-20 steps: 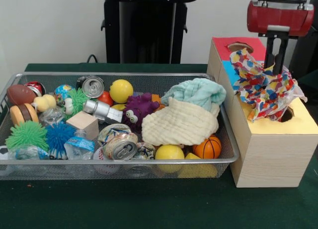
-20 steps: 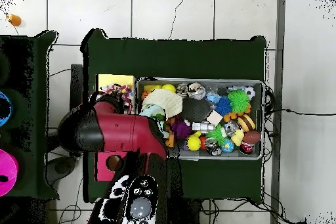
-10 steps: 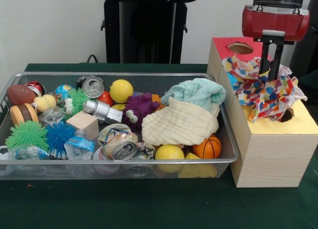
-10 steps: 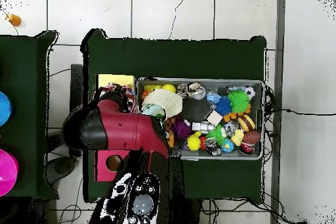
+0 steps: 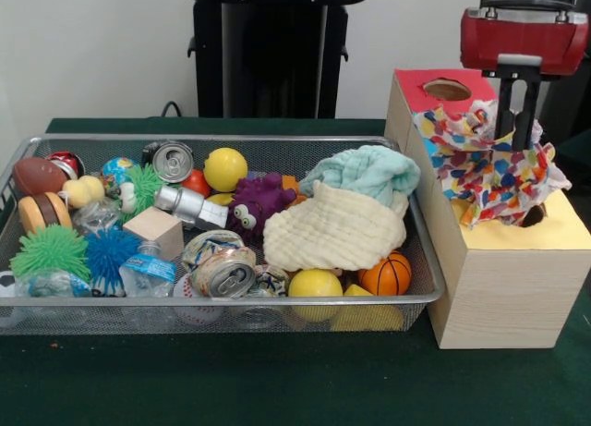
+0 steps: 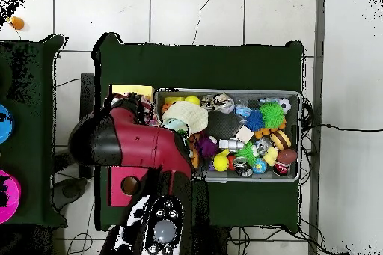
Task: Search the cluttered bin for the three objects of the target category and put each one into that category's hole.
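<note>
Green tabletop: wire mesh bin [image 5: 420, 299] of clutter, wooden sorting box [image 5: 503, 287] at its right end. Multicoloured patterned cloth [image 5: 480, 167] heaped on box top, partly over yellow hole [image 5: 534, 213], long axis along the box. Gripper [image 5: 519, 130] pinching cloth's upper fold.

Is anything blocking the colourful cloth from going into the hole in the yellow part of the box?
Nothing else blocks it. The colourful cloth lies bunched on top of the box, covering most of the yellow hole itself. The end effector reaches down into the cloth.
</note>
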### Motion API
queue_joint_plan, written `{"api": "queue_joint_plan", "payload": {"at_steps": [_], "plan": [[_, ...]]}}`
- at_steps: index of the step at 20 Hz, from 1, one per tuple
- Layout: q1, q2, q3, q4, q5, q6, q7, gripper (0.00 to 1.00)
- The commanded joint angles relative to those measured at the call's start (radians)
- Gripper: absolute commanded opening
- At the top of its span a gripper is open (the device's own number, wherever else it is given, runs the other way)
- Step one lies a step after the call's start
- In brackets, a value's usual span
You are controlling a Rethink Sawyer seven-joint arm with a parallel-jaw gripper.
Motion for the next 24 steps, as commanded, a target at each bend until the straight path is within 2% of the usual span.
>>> {"api": "queue_joint_plan", "payload": {"at_steps": [1,12,13,15,19,24], "plan": [[0.011,0.071,0.053,-0.035,0.1,-0.051,0.276,0.0],[0.049,0.109,0.037,-0.023,0.176,-0.093,0.272,0.0],[0.048,0.109,0.039,-0.018,0.182,-0.094,0.272,1.0],[0.051,0.107,0.024,-0.023,0.169,-0.087,0.246,1.0],[0.024,0.084,0.056,0.009,0.162,-0.091,0.229,1.0],[0.007,0.046,0.05,0.038,0.136,-0.032,0.19,1.0]]}}
